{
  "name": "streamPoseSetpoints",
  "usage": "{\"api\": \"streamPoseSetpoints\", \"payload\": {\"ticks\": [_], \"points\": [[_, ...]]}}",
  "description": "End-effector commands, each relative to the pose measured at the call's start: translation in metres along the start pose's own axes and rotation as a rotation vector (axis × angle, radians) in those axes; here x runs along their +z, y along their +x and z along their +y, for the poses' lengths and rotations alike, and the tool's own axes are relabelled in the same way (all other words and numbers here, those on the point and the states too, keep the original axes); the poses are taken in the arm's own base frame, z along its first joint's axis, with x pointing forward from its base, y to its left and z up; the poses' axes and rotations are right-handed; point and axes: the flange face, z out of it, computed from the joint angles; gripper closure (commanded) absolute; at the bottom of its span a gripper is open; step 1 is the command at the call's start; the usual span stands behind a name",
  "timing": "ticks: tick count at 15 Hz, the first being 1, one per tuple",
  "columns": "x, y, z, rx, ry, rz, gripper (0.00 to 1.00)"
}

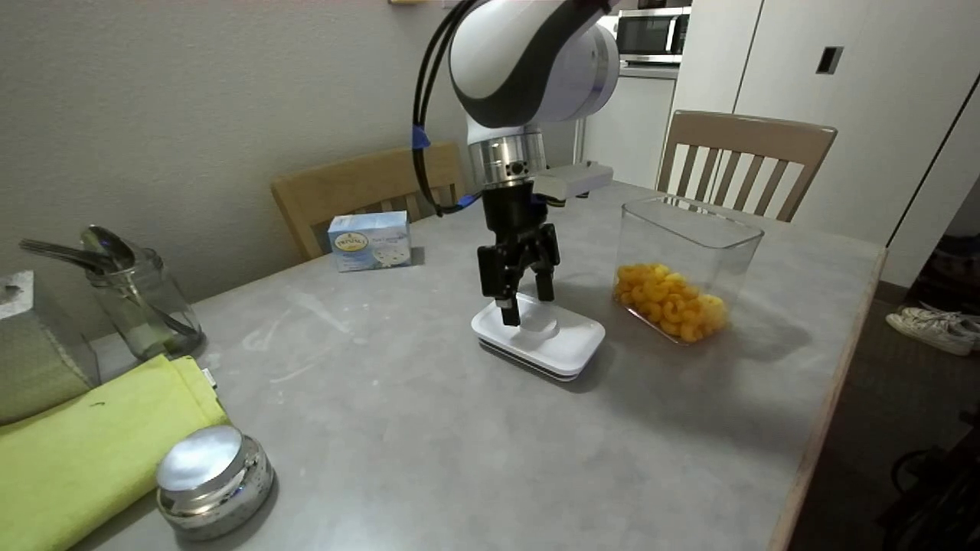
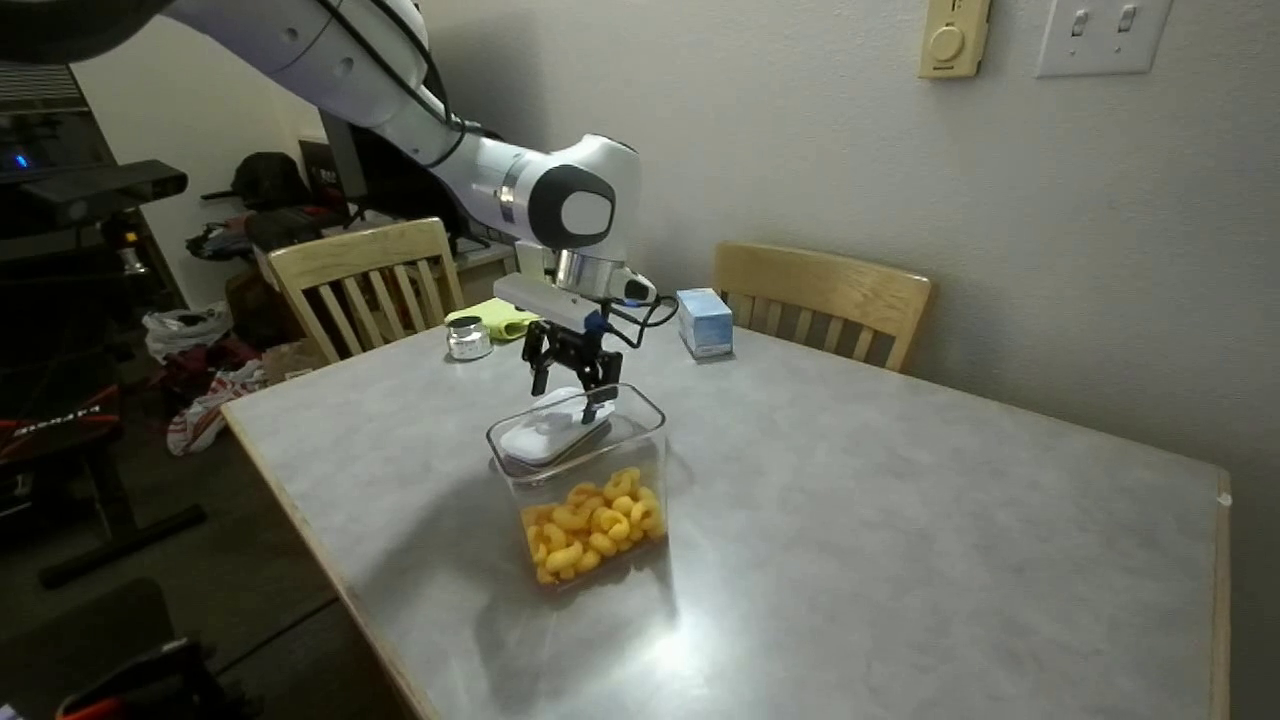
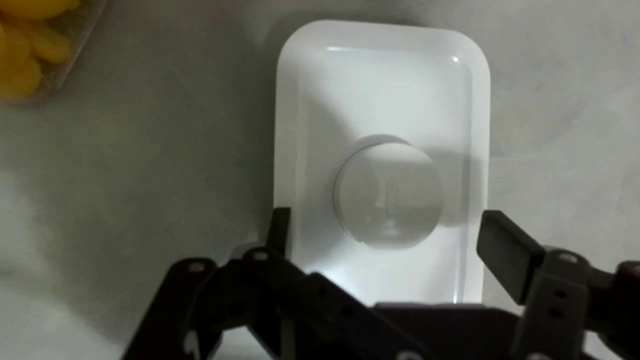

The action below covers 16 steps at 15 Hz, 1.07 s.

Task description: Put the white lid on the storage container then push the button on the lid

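Black jointed gripper [image 1: 528, 303] — jaws spread, unclenched — over flat, smooth white plastic rounded-rectangle lid [image 1: 560, 342], round raised white button [image 3: 389, 196] at centre. Lid lies on mottled grey table [image 1: 398, 436] — near clear-walled plastic storage container [image 1: 689, 243] of curled yellow-orange pieces [image 1: 662, 298].

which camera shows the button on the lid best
The wrist view: it looks down on the button, round and uncovered on the white lid. In an exterior view the button shows small and slanted; in an exterior view, past the storage container, I can't make it out clearly.
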Motion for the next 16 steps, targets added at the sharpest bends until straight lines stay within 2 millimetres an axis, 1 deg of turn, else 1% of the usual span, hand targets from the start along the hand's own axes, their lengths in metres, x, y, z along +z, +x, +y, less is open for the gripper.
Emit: {"api": "streamPoseSetpoints", "payload": {"ticks": [1, 5, 8, 10, 11, 12, 14, 16], "points": [[-0.008, -0.005, -0.009, 0.019, -0.074, -0.027, 0.01], [-0.011, -0.009, -0.024, 0.032, -0.137, -0.032, 0.0], [-0.006, -0.01, -0.032, 0.044, -0.161, -0.029, 0.09], [-0.002, -0.012, -0.03, 0.056, -0.172, -0.033, 0.17], [-0.002, -0.013, -0.027, 0.066, -0.176, -0.031, 0.13], [-0.001, -0.015, -0.025, 0.076, -0.182, -0.032, 0.14], [0.0, -0.017, -0.018, 0.092, -0.19, -0.032, 0.11], [0.001, -0.018, -0.013, 0.104, -0.194, -0.033, 0.12]]}}
